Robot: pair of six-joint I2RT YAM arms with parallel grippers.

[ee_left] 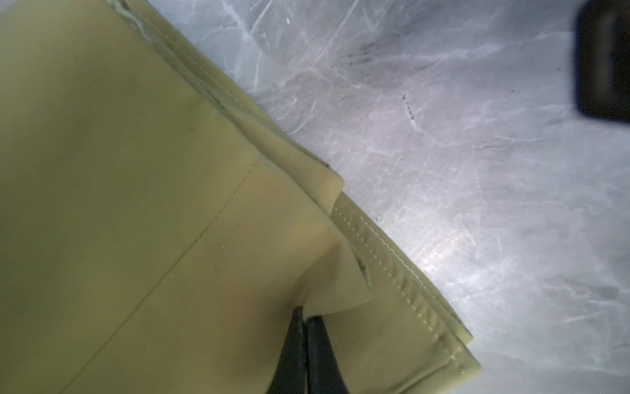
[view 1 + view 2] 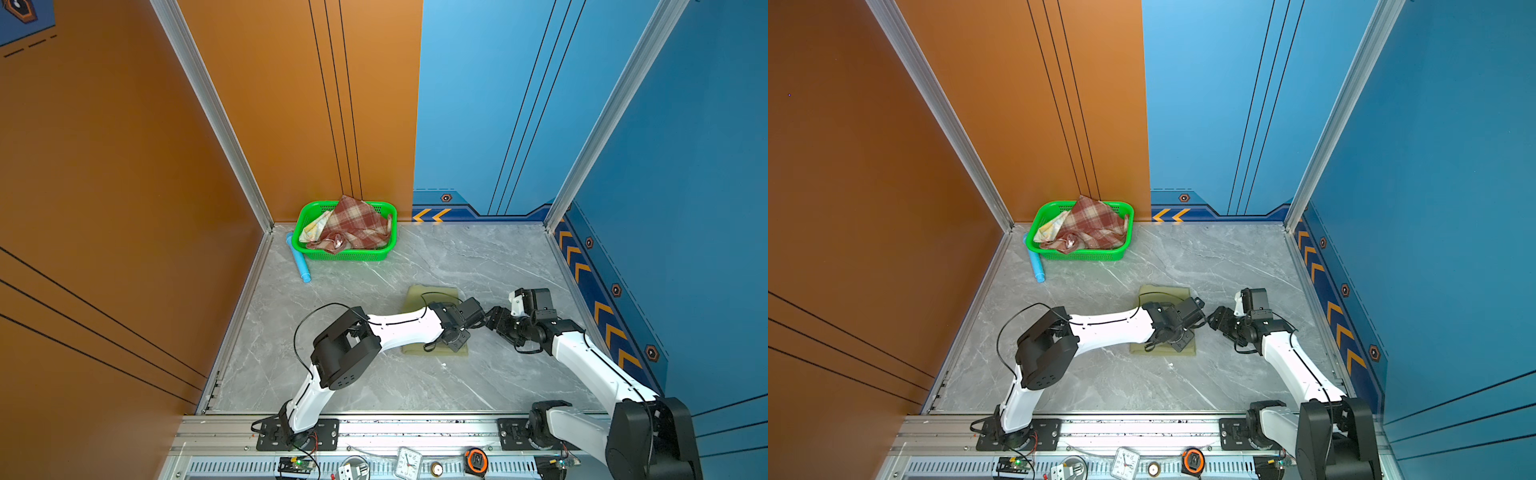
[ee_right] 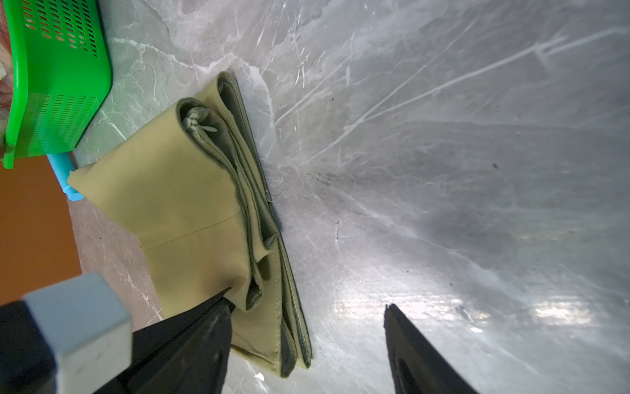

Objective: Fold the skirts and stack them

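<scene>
The olive skirt (image 2: 432, 293) lies folded flat in layers near the middle of the table (image 2: 374, 374); the left gripper (image 1: 305, 315) is closed tight on a small raised fold of its top layer, close to the skirt's stitched edge; the right gripper (image 2: 494, 318) hangs just beside that edge, towards the table's right side, its jaws wide apart and holding nothing. The plaid skirt (image 2: 353, 224) and the floral skirt (image 2: 313, 226) sit bunched in the green basket (image 2: 345, 253) at the table's far left corner; a blue tube (image 2: 300, 262) lies against the basket's left side.
</scene>
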